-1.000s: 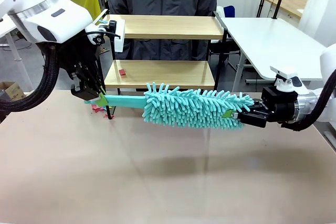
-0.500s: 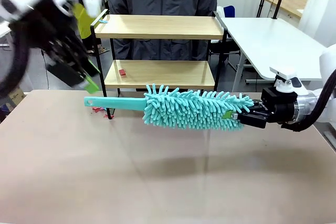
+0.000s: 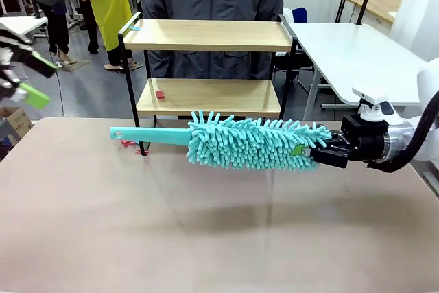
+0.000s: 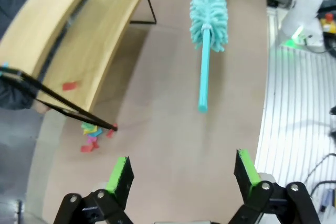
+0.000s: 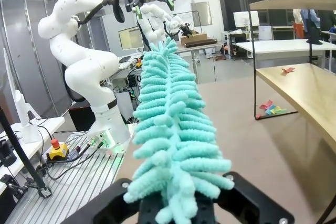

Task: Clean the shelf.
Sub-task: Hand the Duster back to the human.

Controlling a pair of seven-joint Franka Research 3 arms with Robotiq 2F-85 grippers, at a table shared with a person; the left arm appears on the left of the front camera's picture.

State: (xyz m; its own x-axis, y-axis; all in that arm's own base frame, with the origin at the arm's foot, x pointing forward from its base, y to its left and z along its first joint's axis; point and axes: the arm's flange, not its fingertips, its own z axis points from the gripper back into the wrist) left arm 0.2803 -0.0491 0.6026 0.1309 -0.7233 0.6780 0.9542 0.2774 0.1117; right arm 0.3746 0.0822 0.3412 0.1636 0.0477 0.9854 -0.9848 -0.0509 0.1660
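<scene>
The right gripper [image 3: 317,152] reaches in level from the right, clamped on the fluffy end of a teal microfibre duster [image 3: 254,143] held horizontally above the brown table [image 3: 206,238], its handle pointing left. The left gripper [image 4: 181,174] hangs high at far left, fingers spread wide and empty. The shelf [image 3: 209,35] stands at the table's far edge; a small red scrap [image 3: 159,94] lies on its lower board, coloured scraps [image 4: 92,132] by its leg.

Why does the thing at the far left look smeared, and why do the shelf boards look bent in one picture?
Front view: the left gripper is smeared by motion blur, while the duster and shelf are sharp. Left wrist view: the wide-angle lens curves the shelf's straight boards. Right wrist view: the duster's nearest strands look oversized from closeness.
</scene>
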